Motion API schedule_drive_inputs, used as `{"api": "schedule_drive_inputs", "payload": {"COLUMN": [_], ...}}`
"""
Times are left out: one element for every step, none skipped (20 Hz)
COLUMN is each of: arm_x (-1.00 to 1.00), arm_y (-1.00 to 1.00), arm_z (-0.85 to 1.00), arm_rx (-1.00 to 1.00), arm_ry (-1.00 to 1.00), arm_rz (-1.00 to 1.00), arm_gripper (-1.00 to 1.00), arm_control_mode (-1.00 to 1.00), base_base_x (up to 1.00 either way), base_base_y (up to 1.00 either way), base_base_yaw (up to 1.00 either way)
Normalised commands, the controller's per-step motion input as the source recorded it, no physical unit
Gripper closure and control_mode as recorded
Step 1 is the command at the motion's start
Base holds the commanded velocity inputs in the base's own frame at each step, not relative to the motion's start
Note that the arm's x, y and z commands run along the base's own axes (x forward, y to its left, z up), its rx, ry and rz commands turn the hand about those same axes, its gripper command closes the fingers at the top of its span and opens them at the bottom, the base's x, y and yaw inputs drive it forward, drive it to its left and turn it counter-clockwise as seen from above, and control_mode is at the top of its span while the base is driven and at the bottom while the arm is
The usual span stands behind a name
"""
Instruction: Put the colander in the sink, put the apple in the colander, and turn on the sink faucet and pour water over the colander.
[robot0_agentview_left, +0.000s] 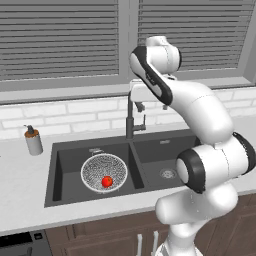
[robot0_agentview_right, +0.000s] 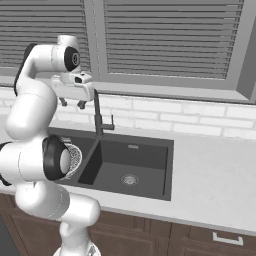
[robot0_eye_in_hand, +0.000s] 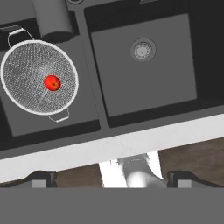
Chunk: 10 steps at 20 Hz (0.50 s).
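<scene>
Left base view: the colander (robot0_agentview_left: 104, 172) sits in the left basin of the sink (robot0_agentview_left: 150, 150) with the apple (robot0_agentview_left: 106, 181) inside it, at 6 o'clock from centre.

Right base view: my claw (robot0_agentview_right: 71, 103) hangs open and empty, left of the sink faucet (robot0_agentview_right: 98, 116).

Hand view: colander at 10 o'clock, apple inside, right of centre.

the right basin of the sink (robot0_agentview_left: 139, 176) lies bare down to its drain (robot0_agentview_left: 168, 173), open from above. the left basin is mostly taken by the colander (robot0_agentview_left: 104, 172) with the apple (robot0_agentview_left: 106, 181) inside, narrow gaps left along its walls. the faucet (robot0_agentview_left: 130, 117) rises behind the divider, just beside the raised gripper (robot0_agentview_left: 152, 106). a soap bottle (robot0_agentview_left: 33, 140) stands well left on the counter (robot0_agentview_left: 22, 190).
</scene>
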Motion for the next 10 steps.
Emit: {"api": "schedule_drive_inputs", "payload": {"arm_x": [0.21,0.21,0.23,0.22,0.19,0.16,0.14,0.16,0.19,0.22], "arm_y": [0.06,0.12,0.10,0.09,0.05,0.02,0.00,0.00,0.00,0.00], "arm_z": [-0.03,0.00,0.00,0.00,0.00,0.00,-0.01,-0.06,-0.04,-0.08], "arm_rx": [0.00,0.00,0.00,0.00,0.00,0.00,0.00,0.00,0.00,0.00], "arm_ry": [0.00,0.00,0.00,0.00,0.00,0.00,0.00,0.00,0.00,0.00], "arm_rz": [-0.07,-0.07,-0.06,-0.06,-0.05,-0.05,-0.03,-0.03,-0.03,-0.02], "arm_gripper": [-1.00,-1.00,-1.00,-1.00,-1.00,-1.00,-1.00,-1.00,-1.00,-1.00], "arm_control_mode": [-1.00,-1.00,-1.00,-1.00,-1.00,-1.00,-1.00,-1.00,-1.00,-1.00], "base_base_x": [0.00,0.00,0.00,0.00,0.00,0.00,0.00,0.00,0.00,0.00], "base_base_y": [0.00,0.00,0.00,0.00,0.00,0.00,0.00,0.00,0.00,0.00], "base_base_yaw": [0.00,0.00,0.00,0.00,0.00,0.00,0.00,0.00,0.00,0.00]}}
